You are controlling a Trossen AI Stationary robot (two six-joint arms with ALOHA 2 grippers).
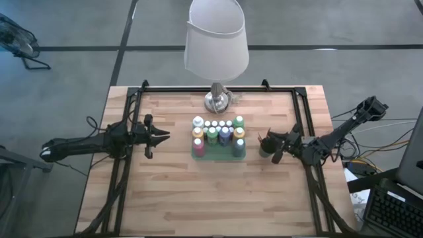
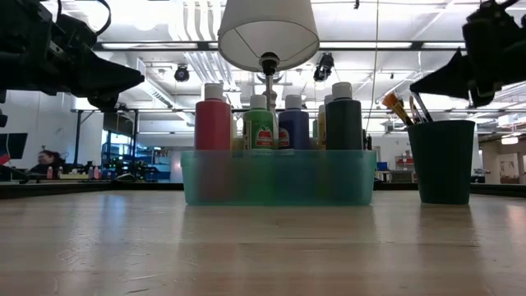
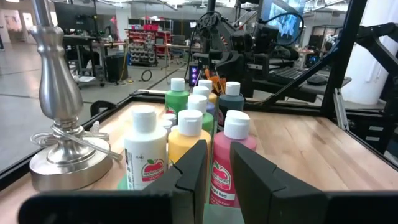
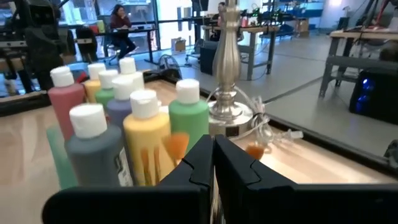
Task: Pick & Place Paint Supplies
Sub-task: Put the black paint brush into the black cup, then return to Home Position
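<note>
Bottles (image 1: 219, 135) stand packed in a green tray (image 1: 218, 155) at mid-counter in the high view, just in front of the lamp (image 1: 217, 99). The left gripper (image 1: 160, 136) hovers to the tray's left, apart from it; the right gripper (image 1: 266, 143) sits just over a dark cup (image 1: 266, 151) beside the tray's right end.

Low view: the tray (image 2: 279, 177) holds red, green and blue bottles, and brushes (image 2: 400, 107) stick up out of the cup (image 2: 444, 160).

Left wrist view: the jaws stand slightly parted and empty, lined up near the red bottle (image 3: 225, 165) and the yellow one (image 3: 185, 146). For a bottle pick, centre on a single cap, since the neighbours crowd close.

Right wrist view: the jaws are clenched, holding nothing I can see, with orange brush tips (image 4: 177, 143) just ahead. Lift straight up to avoid tipping the cup.
</note>
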